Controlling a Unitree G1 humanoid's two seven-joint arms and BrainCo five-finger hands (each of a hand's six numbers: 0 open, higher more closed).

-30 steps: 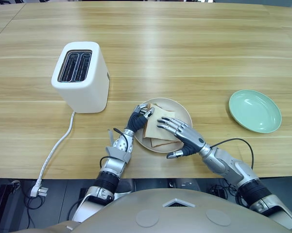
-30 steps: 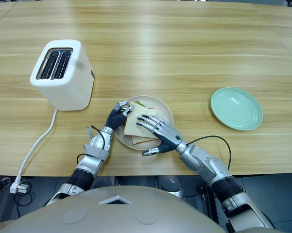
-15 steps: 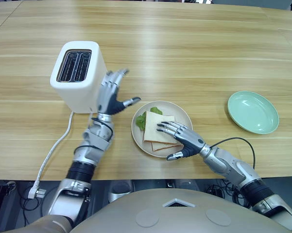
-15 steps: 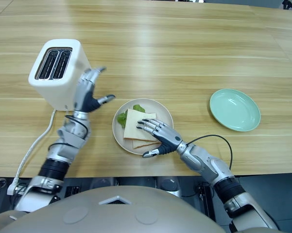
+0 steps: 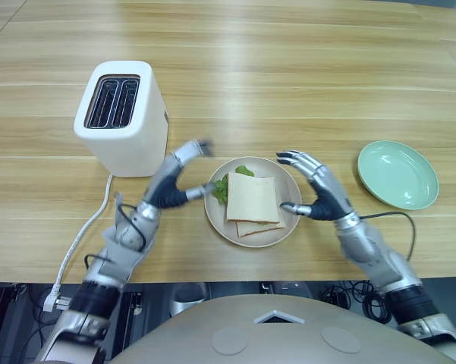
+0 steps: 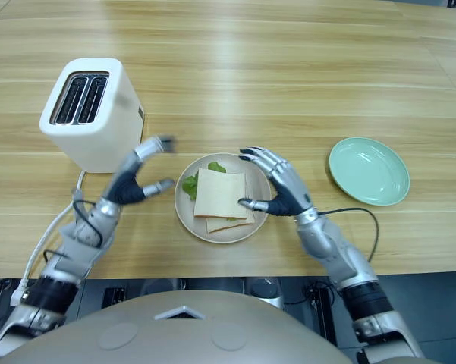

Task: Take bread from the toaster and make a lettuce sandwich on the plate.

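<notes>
- Hands have both come off the sandwich point(image 5: 250, 199) since a second ago. Our left hand point(image 5: 169, 189) is now just left of the plate point(image 5: 246, 240) and our right hand point(image 5: 326, 199) just right of it, both released and holding nothing.
- We judge the sandwich finished.
- Plate holds two stacked bread slices, with lettuce point(image 5: 224, 186) peeking out at the far left.
- Toaster point(image 5: 125, 129) stands far left, and the green dish point(image 5: 398, 173) well to the right.

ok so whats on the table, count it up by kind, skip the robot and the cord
toaster: 1
plates: 2, a tan plate and a green plate
bread slices: 2, stacked on the tan plate
lettuce: 1 leaf, peeking from under the top slice
total: 6
</notes>
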